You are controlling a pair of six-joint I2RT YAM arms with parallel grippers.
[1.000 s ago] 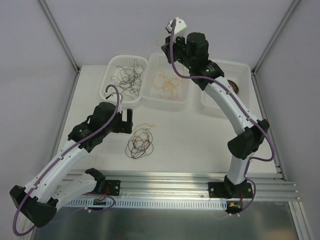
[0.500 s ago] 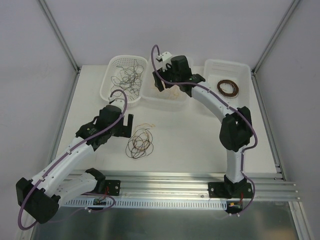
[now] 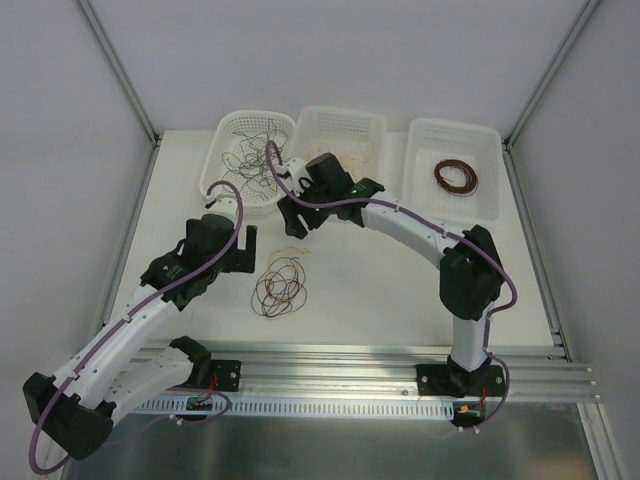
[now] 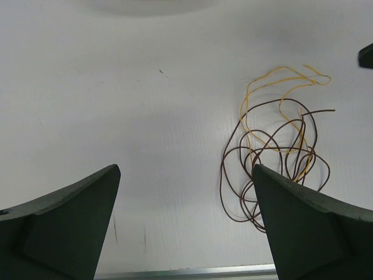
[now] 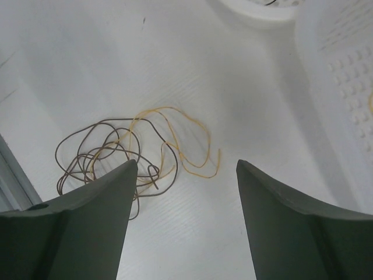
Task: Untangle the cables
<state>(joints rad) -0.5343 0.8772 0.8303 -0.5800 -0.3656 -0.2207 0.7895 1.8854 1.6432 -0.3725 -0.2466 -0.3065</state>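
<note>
The cables (image 3: 281, 285) lie as a loose tangle of brown and orange-yellow wire on the white table, also seen in the left wrist view (image 4: 274, 151) and the right wrist view (image 5: 116, 154). My left gripper (image 3: 252, 248) hovers open just left of the tangle, nothing between its fingers (image 4: 185, 170); the brown loops pass behind its right finger (image 4: 303, 221). My right gripper (image 3: 291, 222) is open, low behind the tangle. A yellow loop (image 5: 192, 146) lies just beyond its empty jaws (image 5: 186, 164).
Three white containers stand along the back: a basket of black wires (image 3: 250, 150), a middle basket with orange wires (image 3: 345, 135), and a tray (image 3: 455, 150) holding a wound brown wire ring (image 3: 456, 176). The metal rail (image 3: 400, 360) runs along the near edge.
My right arm has swung down from above the middle basket to just behind the tangle on the table, and its gripper has opened. The left arm has shifted only slightly.
</note>
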